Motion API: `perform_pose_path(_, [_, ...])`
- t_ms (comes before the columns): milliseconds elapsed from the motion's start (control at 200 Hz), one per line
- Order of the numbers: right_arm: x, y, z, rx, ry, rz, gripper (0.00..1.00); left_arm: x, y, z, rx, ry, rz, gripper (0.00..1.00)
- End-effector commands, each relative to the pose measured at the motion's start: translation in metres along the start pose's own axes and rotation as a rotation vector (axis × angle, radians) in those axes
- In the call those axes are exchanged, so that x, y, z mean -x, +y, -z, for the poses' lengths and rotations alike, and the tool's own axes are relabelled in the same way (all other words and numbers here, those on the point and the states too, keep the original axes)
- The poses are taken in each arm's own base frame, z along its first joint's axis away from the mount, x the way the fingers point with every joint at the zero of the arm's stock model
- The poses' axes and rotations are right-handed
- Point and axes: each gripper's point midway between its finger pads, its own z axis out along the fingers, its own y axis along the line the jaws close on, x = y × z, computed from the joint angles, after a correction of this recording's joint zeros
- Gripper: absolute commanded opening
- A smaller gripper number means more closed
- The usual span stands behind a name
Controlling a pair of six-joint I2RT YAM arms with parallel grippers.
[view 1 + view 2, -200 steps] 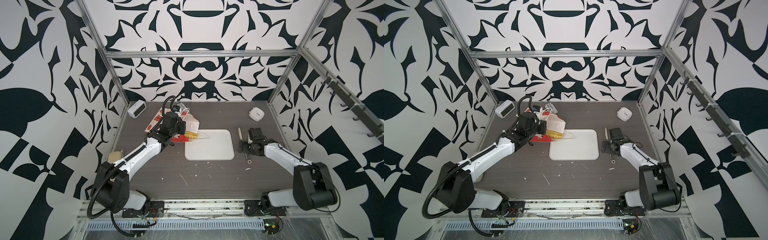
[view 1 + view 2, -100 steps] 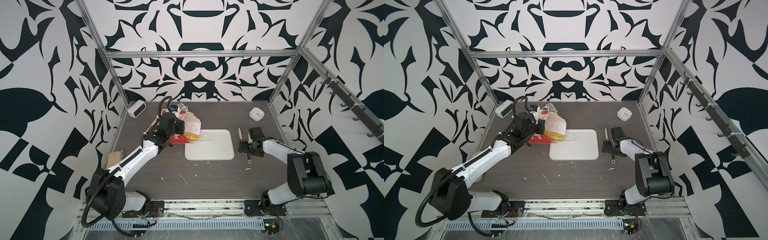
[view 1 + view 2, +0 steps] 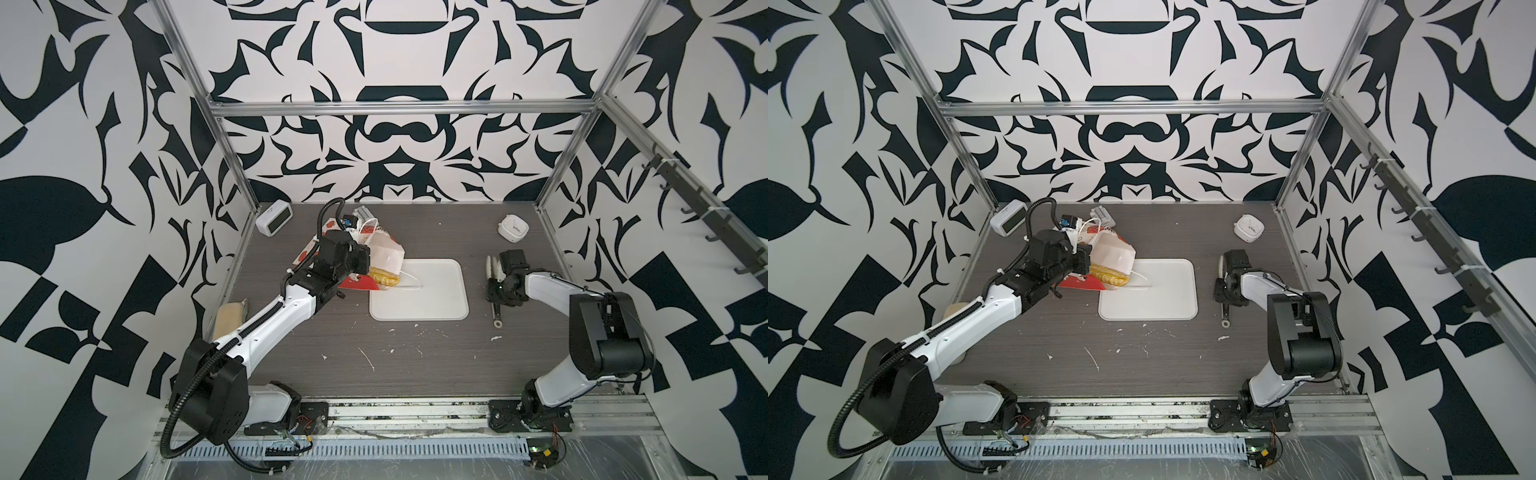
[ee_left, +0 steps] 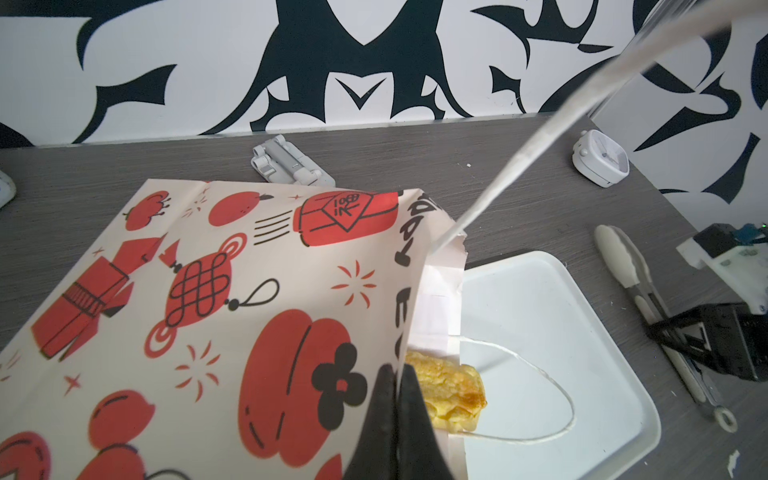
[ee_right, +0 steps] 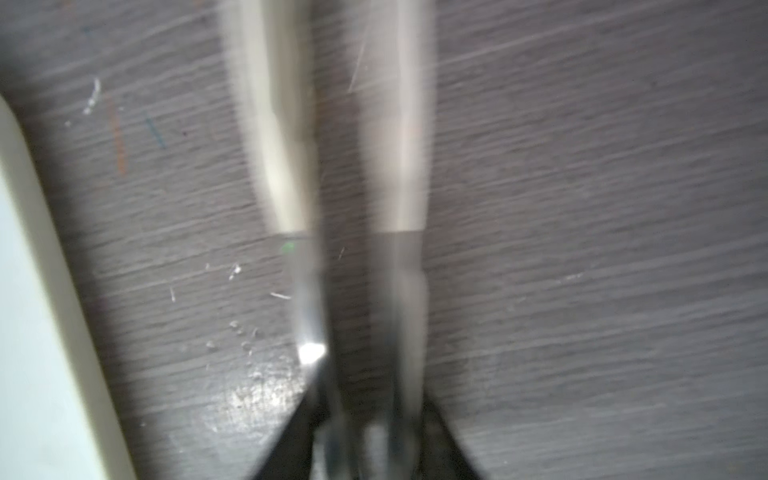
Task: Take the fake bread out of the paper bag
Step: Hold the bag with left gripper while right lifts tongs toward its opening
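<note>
— How far along are you?
— Hardly begun, I'd judge: one piece of fake bread (image 4: 449, 395) pokes from the mouth of the paper bag (image 4: 208, 311) at the edge of the tray (image 4: 561, 332) — none lies clear.
— And the bag?
— On its side, long axis toward the tray, mouth first. Your left gripper (image 4: 397, 399) pinches its rim; your right gripper (image 3: 500, 289) is closing around the tongs (image 5: 353, 166).

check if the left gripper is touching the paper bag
Touching. In the left wrist view the left gripper has its jaws pinched on the paper bag edge.
</note>
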Motion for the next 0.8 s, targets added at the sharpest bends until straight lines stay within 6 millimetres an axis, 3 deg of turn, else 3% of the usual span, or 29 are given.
perform_pose_path(0, [-0.002,0.0,0.01,-0.003,0.004,-0.004,0.0,0.005,-0.006,0.008,-0.038,-0.031,0.001,0.0])
perform_pose_path(105, [-0.001,0.014,0.034,0.062,-0.029,0.002,0.0,-0.004,-0.008,0.008,-0.058,-0.013,-0.011,0.0])
perform_pose_path(140, [-0.001,0.02,0.044,0.08,-0.044,0.013,0.0,0.004,-0.012,0.018,-0.075,-0.041,-0.019,0.0])
perform_pose_path(295, [-0.002,0.061,0.106,0.241,-0.117,0.105,0.0,-0.001,-0.013,0.024,-0.088,-0.037,-0.051,0.0])
perform_pose_path(445, [-0.032,0.108,0.149,0.339,-0.076,0.305,0.0,-0.004,-0.018,0.025,-0.121,-0.031,-0.075,0.0])
perform_pose_path(600, [-0.085,0.147,0.166,0.338,0.039,0.567,0.0,-0.012,-0.021,0.024,-0.14,-0.013,-0.085,0.0])
perform_pose_path(710, [-0.116,0.155,0.168,0.274,0.125,0.734,0.0,-0.016,-0.022,0.023,-0.149,-0.007,-0.082,0.0])
perform_pose_path(795, [-0.124,0.155,0.169,0.213,0.144,0.823,0.0,-0.018,-0.023,0.023,-0.155,-0.004,-0.079,0.0])
